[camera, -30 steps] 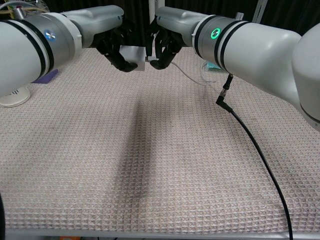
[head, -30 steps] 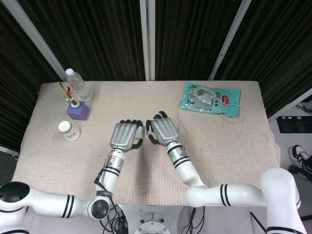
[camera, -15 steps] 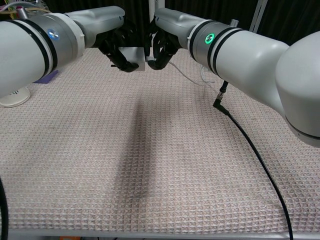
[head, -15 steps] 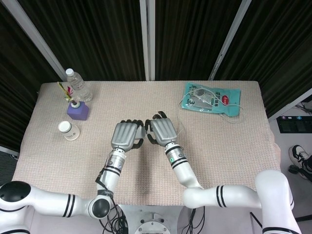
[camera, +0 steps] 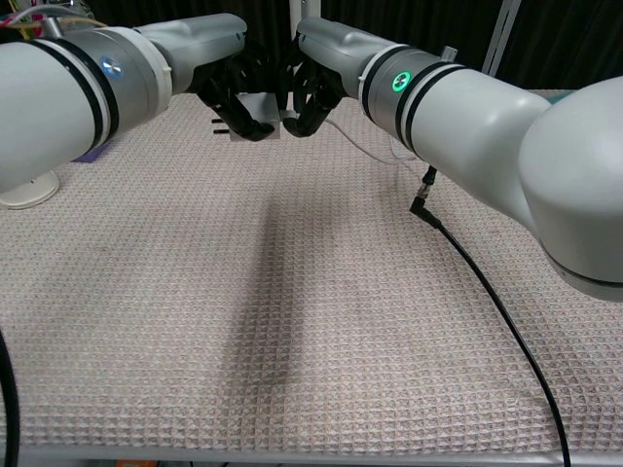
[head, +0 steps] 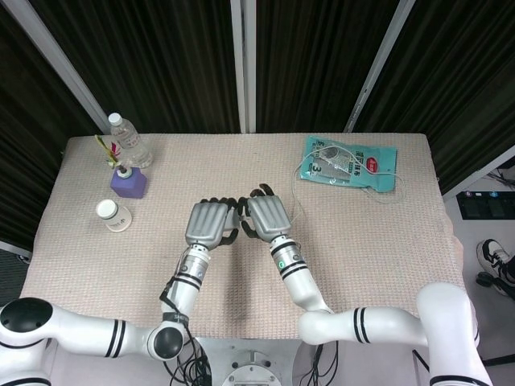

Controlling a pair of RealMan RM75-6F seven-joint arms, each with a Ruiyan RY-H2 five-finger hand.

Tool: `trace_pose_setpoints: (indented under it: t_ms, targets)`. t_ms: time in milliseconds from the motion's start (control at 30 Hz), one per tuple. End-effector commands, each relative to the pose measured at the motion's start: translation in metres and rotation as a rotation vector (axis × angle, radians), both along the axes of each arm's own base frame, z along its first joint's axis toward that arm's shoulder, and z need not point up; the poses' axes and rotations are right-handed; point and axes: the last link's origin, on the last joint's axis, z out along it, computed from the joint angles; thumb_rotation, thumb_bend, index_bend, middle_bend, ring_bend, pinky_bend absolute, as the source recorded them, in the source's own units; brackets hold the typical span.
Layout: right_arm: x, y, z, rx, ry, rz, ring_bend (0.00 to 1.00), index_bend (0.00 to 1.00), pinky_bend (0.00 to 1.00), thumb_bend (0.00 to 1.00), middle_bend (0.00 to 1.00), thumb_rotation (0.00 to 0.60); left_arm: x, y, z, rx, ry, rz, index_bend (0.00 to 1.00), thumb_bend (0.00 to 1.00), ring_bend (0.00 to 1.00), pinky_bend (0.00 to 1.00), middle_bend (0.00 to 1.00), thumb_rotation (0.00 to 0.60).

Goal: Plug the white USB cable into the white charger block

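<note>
Both hands meet above the middle of the table. My left hand (head: pixel 211 223) (camera: pixel 232 89) grips the white charger block (camera: pixel 257 101), whose metal prongs (camera: pixel 220 125) stick out to the left. My right hand (head: pixel 269 216) (camera: pixel 310 89) pinches the plug end of the white USB cable (camera: pixel 289 120) right against the block's side. Dark fingers hide the joint, so I cannot tell how deep the plug sits. The thin cable (head: pixel 298 186) (camera: pixel 362 148) trails from the right hand towards the back right.
A teal package (head: pixel 351 163) lies at the back right with cable looped around it. At the back left stand a water bottle (head: pixel 126 139), a purple flower pot and a white cup (head: pixel 113 215). A black cord (camera: pixel 487 302) hangs off my right arm over the mat.
The two hands have drawn closer together. The small gap between the plug and the charger block has closed, and the block's prongs now show left of the left hand.
</note>
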Motion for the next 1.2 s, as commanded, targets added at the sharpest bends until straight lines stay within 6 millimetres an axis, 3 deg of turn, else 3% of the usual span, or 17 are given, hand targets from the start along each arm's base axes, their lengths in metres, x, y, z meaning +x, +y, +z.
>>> trace_pose_setpoints:
  t_ms: [33,200,367,500,800,1200]
  targets:
    - [0.0,0.0,-0.001,0.0,-0.001,0.0,0.25,0.61,0.12,0.33,0.55,0.6,0.0,0.0,-0.001,-0.002,0.0,0.0,0.46,0.33,0.31,0.34,0.45,0.546]
    - [-0.001,0.0,-0.001,0.0,0.002,0.001,0.24,0.58,0.12,0.33,0.55,0.6,-0.001,0.001,-0.001,-0.002,0.003,0.004,0.46,0.33,0.31,0.34,0.45,0.547]
    - [-0.005,0.0,0.0,0.005,0.007,-0.008,0.23,0.42,0.11,0.27,0.5,0.6,-0.004,0.003,0.001,0.003,0.004,0.011,0.46,0.33,0.31,0.34,0.45,0.545]
    - [-0.008,-0.001,0.001,0.006,0.01,-0.013,0.23,0.36,0.1,0.25,0.49,0.6,-0.006,0.003,0.002,0.005,0.008,0.008,0.46,0.33,0.31,0.34,0.45,0.545]
    - [-0.011,-0.004,0.005,0.0,0.012,-0.023,0.23,0.37,0.1,0.25,0.49,0.6,-0.008,0.004,0.002,0.004,0.014,0.009,0.46,0.33,0.31,0.34,0.45,0.544]
    - [-0.011,-0.005,0.002,0.0,0.007,-0.027,0.25,0.53,0.1,0.33,0.53,0.6,-0.008,0.004,0.0,0.003,0.021,0.009,0.46,0.33,0.31,0.34,0.45,0.546]
